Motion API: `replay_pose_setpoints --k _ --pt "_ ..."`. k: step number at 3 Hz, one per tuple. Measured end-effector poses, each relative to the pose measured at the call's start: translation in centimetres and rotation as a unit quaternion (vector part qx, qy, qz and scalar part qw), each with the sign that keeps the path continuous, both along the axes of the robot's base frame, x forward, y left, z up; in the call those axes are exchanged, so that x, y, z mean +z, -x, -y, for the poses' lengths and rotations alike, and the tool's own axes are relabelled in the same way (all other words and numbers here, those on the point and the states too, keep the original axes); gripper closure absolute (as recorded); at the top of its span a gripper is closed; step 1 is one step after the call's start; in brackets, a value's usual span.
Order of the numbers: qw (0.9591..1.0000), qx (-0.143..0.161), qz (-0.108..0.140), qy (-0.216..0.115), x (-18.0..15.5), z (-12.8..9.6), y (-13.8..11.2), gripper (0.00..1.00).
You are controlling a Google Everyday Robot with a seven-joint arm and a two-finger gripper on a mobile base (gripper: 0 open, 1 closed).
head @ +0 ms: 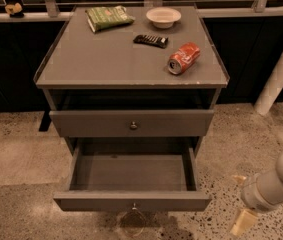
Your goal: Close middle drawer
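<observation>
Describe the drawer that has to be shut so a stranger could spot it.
Find the grey cabinet with a red can on top; the claw hangs low to its right. Under the upper drawer, the middle drawer is the only one pulled out, its box empty.

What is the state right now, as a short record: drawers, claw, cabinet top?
middle drawer: pulled far out, nothing visible inside
upper drawer: shut
claw: lower right, beside the middle drawer's right front corner, not touching it
cabinet top: green bag, white bowl, dark bar, red can on its side
task: drawer not yet closed
</observation>
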State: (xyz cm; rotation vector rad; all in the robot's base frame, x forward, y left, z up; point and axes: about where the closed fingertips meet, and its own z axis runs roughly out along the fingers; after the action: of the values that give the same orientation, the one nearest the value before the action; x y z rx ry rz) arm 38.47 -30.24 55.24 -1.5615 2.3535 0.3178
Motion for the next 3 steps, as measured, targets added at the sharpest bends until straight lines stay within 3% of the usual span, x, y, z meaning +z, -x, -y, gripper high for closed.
replay_pose_setpoints --k 1,2,3 --pt "0.9983 0.026 -0.047 -0.024 -6.4 -1.8 -1.0 0.0" --pt "0.9943 0.042 -0.086 -0.046 -10.5 -3.9 -0.6 0.0" --pt "0.9937 0.043 -0.091 -0.049 -11.0 -4.2 -0.3 0.0"
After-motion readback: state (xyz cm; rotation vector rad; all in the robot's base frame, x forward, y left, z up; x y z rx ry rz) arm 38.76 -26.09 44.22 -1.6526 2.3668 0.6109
